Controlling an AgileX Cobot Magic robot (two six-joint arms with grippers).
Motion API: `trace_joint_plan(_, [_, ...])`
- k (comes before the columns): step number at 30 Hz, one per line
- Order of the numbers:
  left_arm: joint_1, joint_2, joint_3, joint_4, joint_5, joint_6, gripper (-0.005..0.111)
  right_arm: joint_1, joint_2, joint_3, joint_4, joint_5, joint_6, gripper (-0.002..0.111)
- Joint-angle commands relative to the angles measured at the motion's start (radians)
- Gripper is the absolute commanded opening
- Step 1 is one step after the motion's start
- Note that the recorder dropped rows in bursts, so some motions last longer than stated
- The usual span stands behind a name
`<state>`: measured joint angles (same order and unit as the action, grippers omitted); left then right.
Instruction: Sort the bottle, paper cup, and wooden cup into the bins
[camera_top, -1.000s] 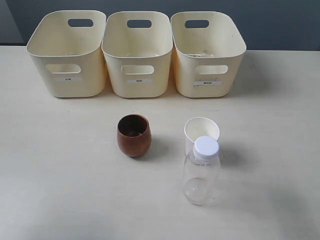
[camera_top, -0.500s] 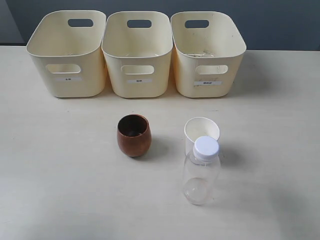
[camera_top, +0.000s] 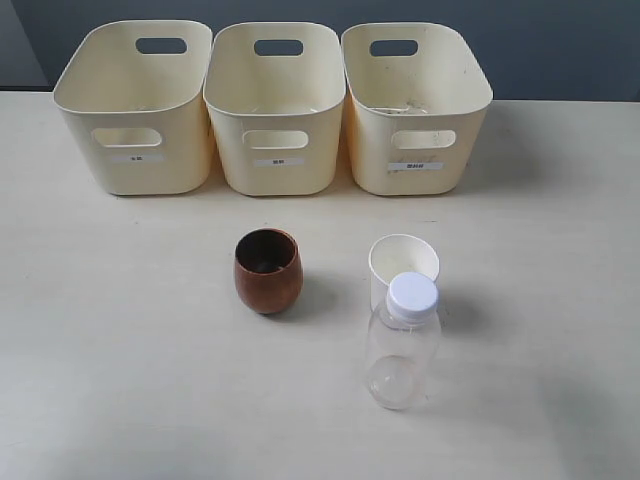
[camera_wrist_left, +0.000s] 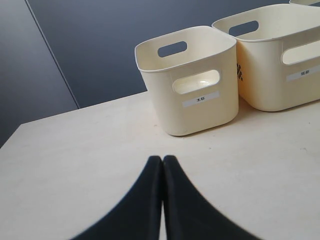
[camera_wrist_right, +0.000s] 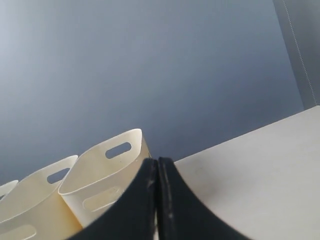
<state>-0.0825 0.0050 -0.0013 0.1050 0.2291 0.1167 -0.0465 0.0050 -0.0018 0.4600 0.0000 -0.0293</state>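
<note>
Showing both fingers pressed together empty, wrist views miss the exterior's bottle (camera_top: 402, 345) and cups.

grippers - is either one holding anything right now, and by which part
Nothing is held. The left gripper and right gripper are both shut on nothing, fingertips pressed together.

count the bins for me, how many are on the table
3, side by side along the far edge of the table: the left bin, the middle bin and the right bin. Nothing in the exterior view could hide a fourth.
</note>
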Motion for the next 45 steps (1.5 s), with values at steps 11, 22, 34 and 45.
trace_joint_plan(11, [0.003, -0.005, 0.001, 0.001, -0.004, -0.002, 0.000, -0.002, 0.068, -0.339, 0.012, 0.101, -0.055, -0.001])
trace_joint_plan(22, [0.003, -0.005, 0.001, 0.001, -0.004, -0.002, 0.000, 0.002, 0.755, -0.784, 0.419, 0.907, -0.812, -0.001])
trace_joint_plan(34, [0.003, -0.005, 0.001, 0.001, -0.004, -0.002, 0.000, 0.266, 1.026, -0.784, 0.330, 0.959, -0.812, -0.001])
trace_joint_plan(45, [0.003, -0.005, 0.001, 0.001, -0.004, -0.002, 0.000, 0.562, 1.046, -0.831, 0.101, 0.830, -0.609, -0.001])
